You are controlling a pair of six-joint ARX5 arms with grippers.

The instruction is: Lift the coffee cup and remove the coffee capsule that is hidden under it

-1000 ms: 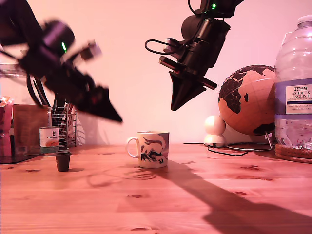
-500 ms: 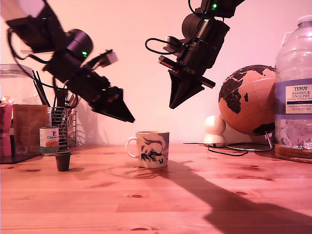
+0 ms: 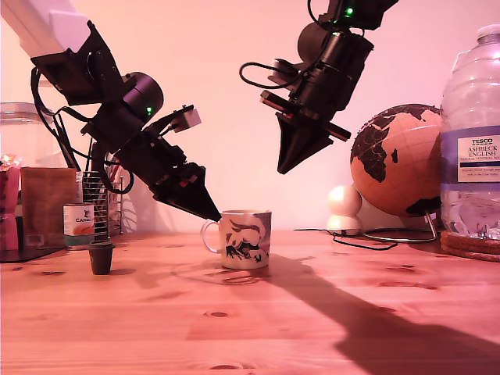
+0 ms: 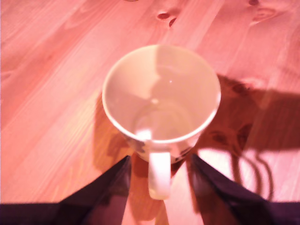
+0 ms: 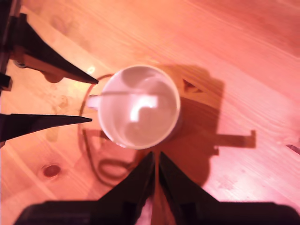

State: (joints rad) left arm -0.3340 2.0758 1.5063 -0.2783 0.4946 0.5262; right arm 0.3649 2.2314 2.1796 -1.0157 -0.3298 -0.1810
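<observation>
First wrist view looks straight down my first gripper (image 4: 159,161) at the cup (image 4: 161,93): it stands upright and mouth up on the surface (image 4: 51,84), its handle (image 4: 159,176) pointing back at me and lying in the gap between my jaws. They are spread wide, one tip on each side of the handle, gripping nothing; I cannot tell whether either tip touches it.

From the exterior view, my first gripper (image 3: 211,212) is down at the cup's (image 3: 245,238) handle side, just beside the rim. My second gripper (image 3: 283,168) hangs well above the cup, jaws pinched nearly together and empty, so the first is much the nearer.

The capsule (image 3: 101,256) is not under the cup: it stands in the open, well apart from it, towards the surface's edge at the exterior view's left, near a can (image 3: 78,224).
</observation>
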